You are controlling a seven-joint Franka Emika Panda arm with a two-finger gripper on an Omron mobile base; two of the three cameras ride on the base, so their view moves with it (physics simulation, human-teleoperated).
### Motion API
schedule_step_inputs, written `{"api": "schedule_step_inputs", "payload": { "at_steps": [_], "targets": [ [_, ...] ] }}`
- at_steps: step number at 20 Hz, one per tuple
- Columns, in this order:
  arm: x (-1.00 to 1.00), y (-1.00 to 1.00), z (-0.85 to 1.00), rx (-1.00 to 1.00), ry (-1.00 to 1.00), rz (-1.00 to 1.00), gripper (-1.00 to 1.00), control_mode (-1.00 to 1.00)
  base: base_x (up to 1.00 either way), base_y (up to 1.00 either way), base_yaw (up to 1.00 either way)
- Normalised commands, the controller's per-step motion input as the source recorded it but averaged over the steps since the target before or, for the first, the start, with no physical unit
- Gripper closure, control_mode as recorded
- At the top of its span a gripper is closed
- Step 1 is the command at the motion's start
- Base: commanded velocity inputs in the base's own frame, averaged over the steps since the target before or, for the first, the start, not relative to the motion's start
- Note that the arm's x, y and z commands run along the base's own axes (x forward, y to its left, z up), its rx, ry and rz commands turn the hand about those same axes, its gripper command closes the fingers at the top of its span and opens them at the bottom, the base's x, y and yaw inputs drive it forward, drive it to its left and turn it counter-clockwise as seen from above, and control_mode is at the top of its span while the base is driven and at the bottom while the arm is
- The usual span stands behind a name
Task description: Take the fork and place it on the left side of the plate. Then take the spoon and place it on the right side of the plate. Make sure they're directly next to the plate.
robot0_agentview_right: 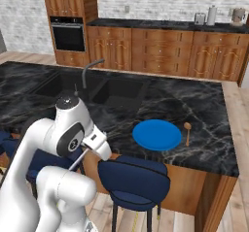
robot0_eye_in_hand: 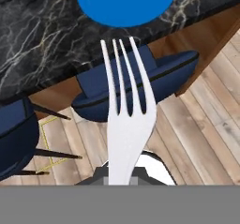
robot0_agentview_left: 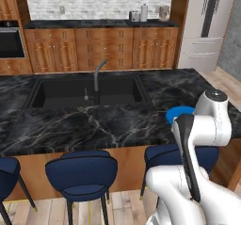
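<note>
My gripper (robot0_eye_in_hand: 124, 172) is shut on the handle of the silver fork (robot0_eye_in_hand: 124, 120), whose tines point away from the hand toward the blue plate (robot0_eye_in_hand: 125, 3). In the right base view the gripper (robot0_agentview_right: 92, 151) hangs in front of the island counter's front edge, above the stools and to the left of the plate (robot0_agentview_right: 156, 134); the fork (robot0_agentview_right: 78, 164) shows as a thin pale line below the hand. A brown spoon (robot0_agentview_right: 187, 132) lies on the counter just right of the plate. The plate (robot0_agentview_left: 178, 113) is partly hidden behind my arm in the left base view.
The black marble island counter (robot0_agentview_right: 204, 105) holds a sunken sink (robot0_agentview_right: 114, 92) with a faucet (robot0_agentview_right: 87, 71) on its left half. Blue stools (robot0_agentview_right: 133, 180) (robot0_agentview_left: 82, 172) stand along the counter's front edge. Wooden cabinets and an oven line the back wall.
</note>
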Motion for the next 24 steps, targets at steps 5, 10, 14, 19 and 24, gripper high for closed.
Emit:
{"api": "schedule_step_inputs", "payload": {
  "at_steps": [5,10,14,19,24],
  "targets": [
    [0.62,0.35,0.00,0.00,0.04,-0.12,1.00,-1.00,0.00,0.00,0.00],
    [0.85,0.27,0.00,0.00,0.06,0.00,1.00,-1.00,0.00,0.00,0.00],
    [0.78,0.00,0.00,-0.02,0.29,0.07,1.00,-1.00,0.00,0.00,0.00],
    [0.82,-0.02,0.00,-0.07,0.39,0.22,1.00,-1.00,0.00,0.00,0.00],
    [0.68,-0.17,0.00,-0.07,0.38,0.24,1.00,-1.00,0.00,0.00,0.00]
  ]
}}
